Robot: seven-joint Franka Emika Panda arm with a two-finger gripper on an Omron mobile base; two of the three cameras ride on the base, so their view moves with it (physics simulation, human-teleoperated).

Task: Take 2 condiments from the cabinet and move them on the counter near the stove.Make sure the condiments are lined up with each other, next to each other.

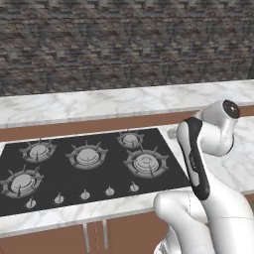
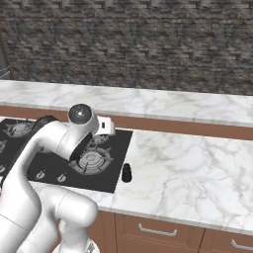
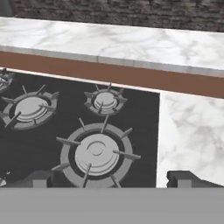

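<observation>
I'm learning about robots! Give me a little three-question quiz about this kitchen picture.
1. True or false: the black shaker bottle stands on the counter right beside the stove.
2. How many burners does the stove have?
3. Multiple choice: the gripper is A) squeezing the shaker, B) open with nothing between its fingers, C) shut on a knob.

Key: 1 true. 2 five, counted in the left base view. 3 B; the hand view shows its fingers spread wide above the stove's right edge.
</observation>
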